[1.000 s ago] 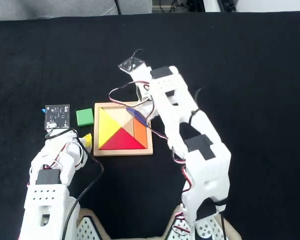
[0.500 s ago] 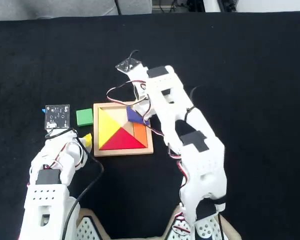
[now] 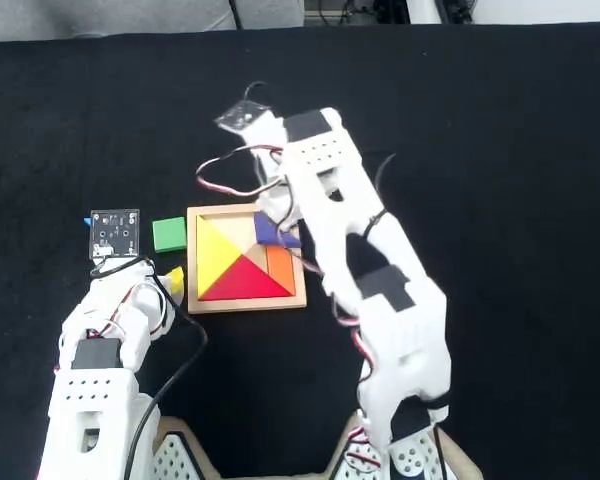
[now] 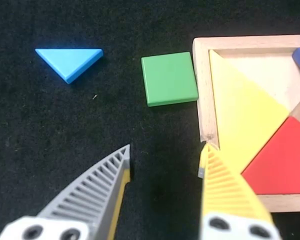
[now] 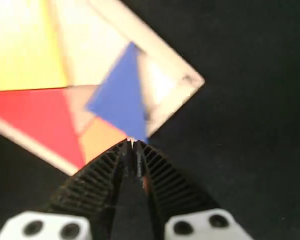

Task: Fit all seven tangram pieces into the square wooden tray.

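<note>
High view, blue triangle (image 3: 273, 230) across tray (image 3: 245, 304) rim, right claw (image 5: 132, 145) closed.

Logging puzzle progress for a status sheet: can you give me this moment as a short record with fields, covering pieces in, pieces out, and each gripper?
In tray: yellow triangle, red triangle, orange piece
Not held: dark blue triangle, over the tray's corner, near right gripper, fingers shut
Outside tray: green square, light blue triangle
Left gripper: open, beside the tray's edge, holding nothing
</note>
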Controlling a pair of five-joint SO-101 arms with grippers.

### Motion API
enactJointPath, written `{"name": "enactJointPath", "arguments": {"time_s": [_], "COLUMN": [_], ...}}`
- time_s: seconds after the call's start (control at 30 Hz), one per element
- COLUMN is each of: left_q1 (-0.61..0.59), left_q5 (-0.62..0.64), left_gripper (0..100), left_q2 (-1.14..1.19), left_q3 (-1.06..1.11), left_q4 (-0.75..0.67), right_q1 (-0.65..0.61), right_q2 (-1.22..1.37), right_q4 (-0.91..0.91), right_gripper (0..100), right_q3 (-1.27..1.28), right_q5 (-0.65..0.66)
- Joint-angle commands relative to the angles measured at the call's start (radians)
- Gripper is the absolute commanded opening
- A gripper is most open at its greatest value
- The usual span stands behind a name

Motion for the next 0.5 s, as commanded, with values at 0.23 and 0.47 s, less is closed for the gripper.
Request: {"name": "enactJointPath", "arguments": {"time_s": [0.23, 0.47], "left_q1": [0.013, 0.013], "left_q5": [-0.008, -0.008], "left_gripper": [22, 22], "left_q2": [-0.011, -0.011], "left_q3": [-0.012, -0.012], "left_q4": [-0.012, -0.012], "right_q1": [-0.147, -0.17], "right_q2": [-0.249, -0.545], "right_q4": [-0.08, -0.308], "right_gripper": [1.1, 1.4], "right_q3": [0.249, 0.567], "right_q5": [0.086, 0.166]}}
